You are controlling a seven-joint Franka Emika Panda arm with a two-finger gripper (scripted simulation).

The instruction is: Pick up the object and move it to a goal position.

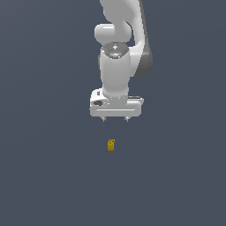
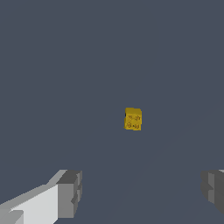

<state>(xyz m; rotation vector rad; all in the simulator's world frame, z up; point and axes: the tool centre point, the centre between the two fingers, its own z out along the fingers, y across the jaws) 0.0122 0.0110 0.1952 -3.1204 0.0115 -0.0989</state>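
Pincer (image 1: 115, 119) wide apart, holding nothing, hanging above the object (image 1: 111, 145). Object: mustard-yellow, tiny, alone on plain dark grey ground (image 1: 53, 176), well clear of both fingertips (image 2: 70, 192) in the wrist view. Only bare grey surface around it.

White Panda arm (image 1: 118, 48), hanging vertical over a plain dark grey-blue ground. Gripper (image 1: 115, 119): fingertips apart, pointing down, holding nothing. Small mustard-yellow object (image 1: 111, 145): upright, below the gripper, clear of both fingertips.
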